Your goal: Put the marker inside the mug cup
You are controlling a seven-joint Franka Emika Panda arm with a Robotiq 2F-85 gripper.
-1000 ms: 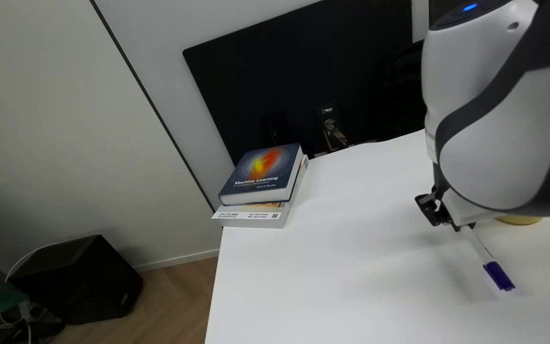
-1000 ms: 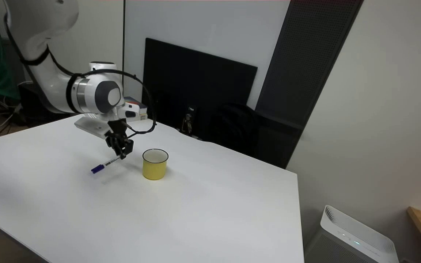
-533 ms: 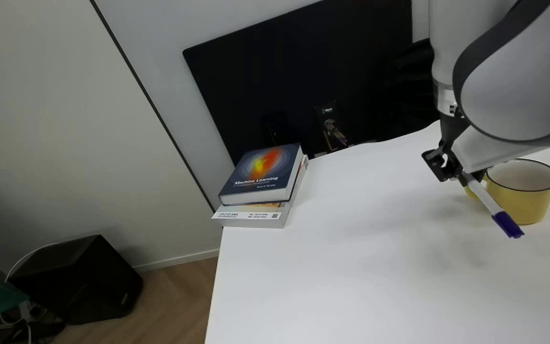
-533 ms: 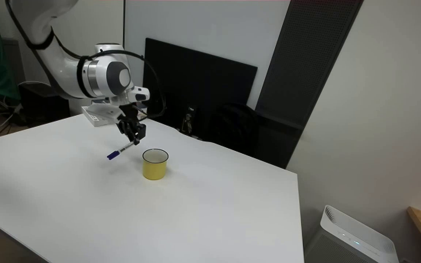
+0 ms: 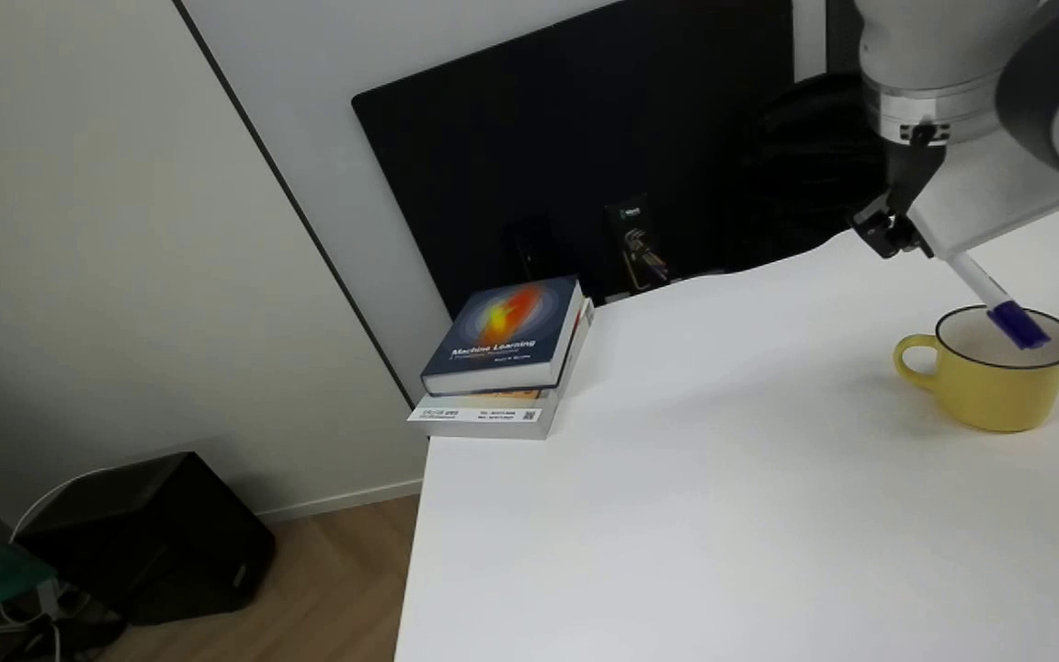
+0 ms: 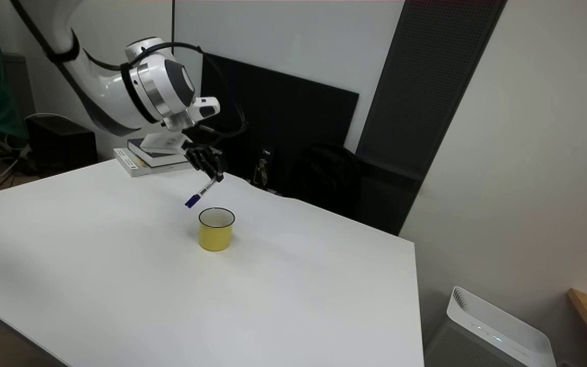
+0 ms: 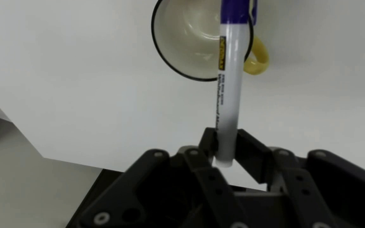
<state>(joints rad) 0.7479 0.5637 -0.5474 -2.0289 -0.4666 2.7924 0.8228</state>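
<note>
My gripper (image 7: pixel 226 142) is shut on the white end of the marker (image 7: pixel 230 72). The marker is a white pen with a purple cap, held tilted with its cap end pointing away from the fingers and downward. In both exterior views the marker (image 5: pixel 974 279) (image 6: pixel 205 190) is in the air. The yellow mug cup (image 5: pixel 994 395) stands upright on the table, white inside with a dark rim and a loop handle. In an exterior view the cap overlaps the mug's opening; in an exterior view it is above and left of the mug (image 6: pixel 215 237). The gripper (image 6: pixel 217 177) is higher than the mug.
A stack of books (image 5: pixel 511 336) lies at a corner of the white table (image 5: pixel 677 533). A black monitor-like panel (image 5: pixel 585 156) and a small dark box (image 5: pixel 637 244) stand behind the table's far edge. A white appliance (image 6: pixel 492 331) stands beyond the table.
My gripper has risen and moved toward the mug with the marker held. The marker has tilted more steeply, and its cap has gone from beside the mug to near its opening. The mug has not moved.
</note>
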